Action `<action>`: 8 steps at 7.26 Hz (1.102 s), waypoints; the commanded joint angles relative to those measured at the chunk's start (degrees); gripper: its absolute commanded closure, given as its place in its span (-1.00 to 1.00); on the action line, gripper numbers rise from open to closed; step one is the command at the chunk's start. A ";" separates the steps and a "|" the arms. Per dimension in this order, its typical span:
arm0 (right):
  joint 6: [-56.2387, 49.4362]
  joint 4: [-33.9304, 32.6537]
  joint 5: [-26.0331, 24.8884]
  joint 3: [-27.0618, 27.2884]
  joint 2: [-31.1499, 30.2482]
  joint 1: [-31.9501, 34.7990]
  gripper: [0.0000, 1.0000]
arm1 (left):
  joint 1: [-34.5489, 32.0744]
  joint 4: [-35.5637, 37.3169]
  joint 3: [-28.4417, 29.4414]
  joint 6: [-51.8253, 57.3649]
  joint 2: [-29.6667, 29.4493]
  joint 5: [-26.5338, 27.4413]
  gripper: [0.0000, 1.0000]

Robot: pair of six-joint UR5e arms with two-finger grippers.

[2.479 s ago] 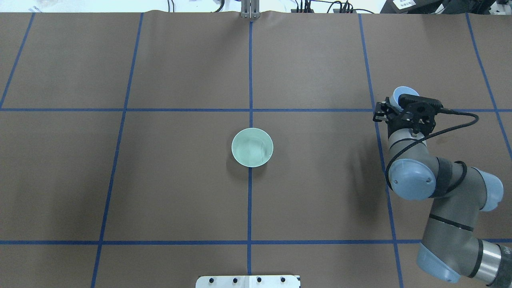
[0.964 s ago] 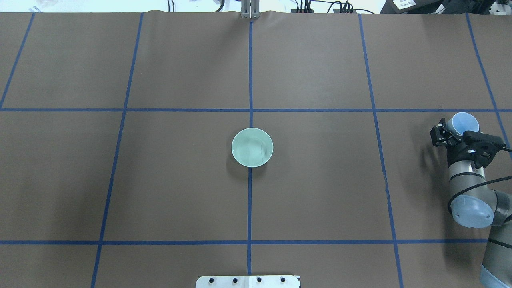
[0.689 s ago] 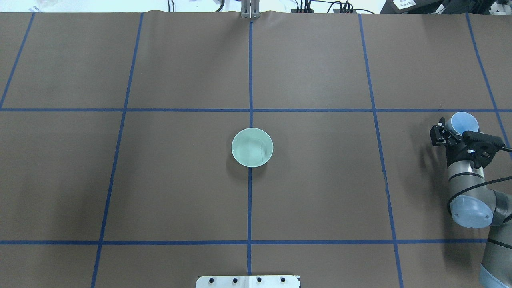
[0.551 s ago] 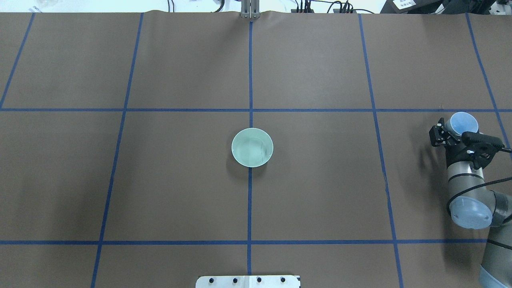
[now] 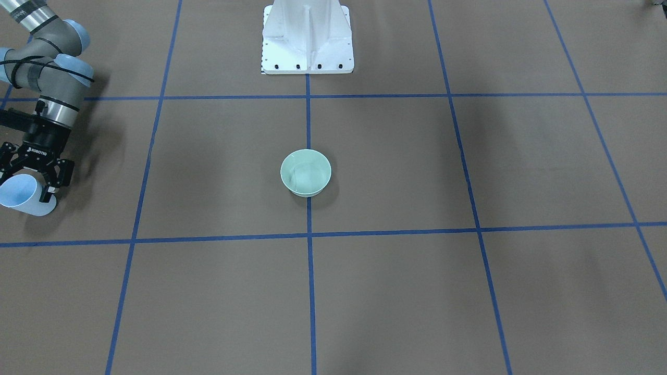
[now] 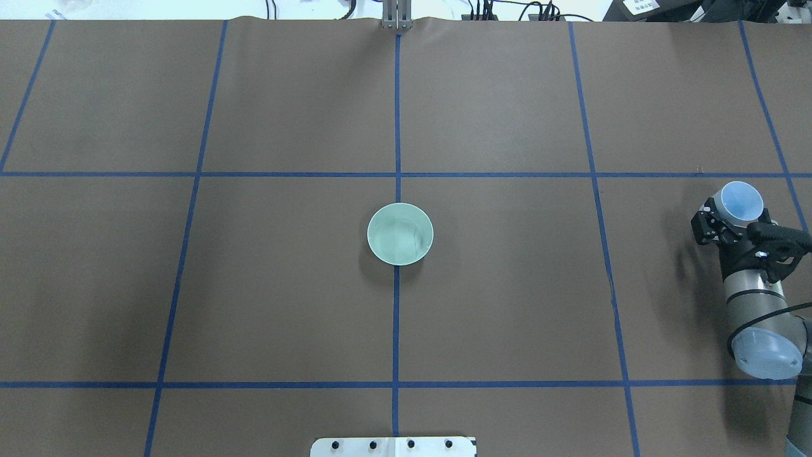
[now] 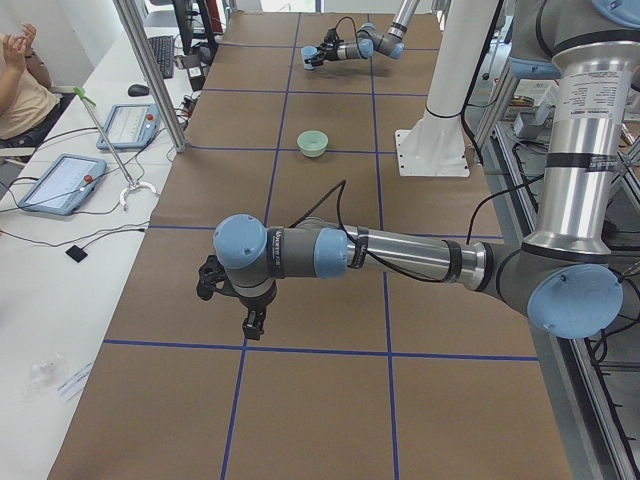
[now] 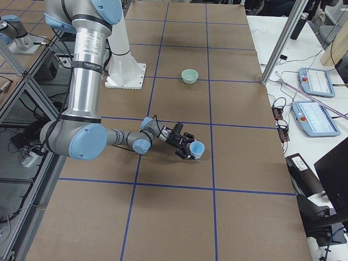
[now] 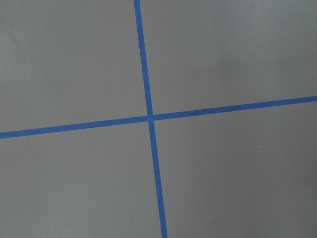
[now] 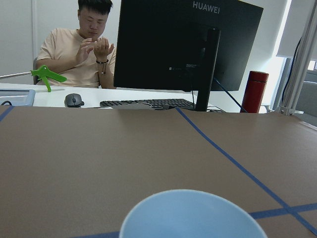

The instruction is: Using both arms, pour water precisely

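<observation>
My right gripper is open around a pale-blue cup at the table's far right, low over the brown cover. The cup also shows in the front view, the right side view and the right wrist view; I cannot make out water in it. A mint-green bowl stands at the table's middle with faint shiny ripples of water inside. My left gripper shows only in the left side view, above bare table; it is open.
Blue tape lines divide the brown cover into squares. The white pedestal base stands behind the bowl. Beyond the far edge are a monitor, a keyboard and a seated person. The left wrist view shows only a tape crossing.
My right arm swung from the right-middle tape line out to the far right with the blue cup, then shifted slightly back toward the robot. The bowl has not moved.
</observation>
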 commanded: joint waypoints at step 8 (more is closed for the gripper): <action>-0.76 14.26 0.51 0.72 -5.08 -4.08 -1.00 | 0.00 0.01 0.00 0.00 -0.02 -0.03 -1.00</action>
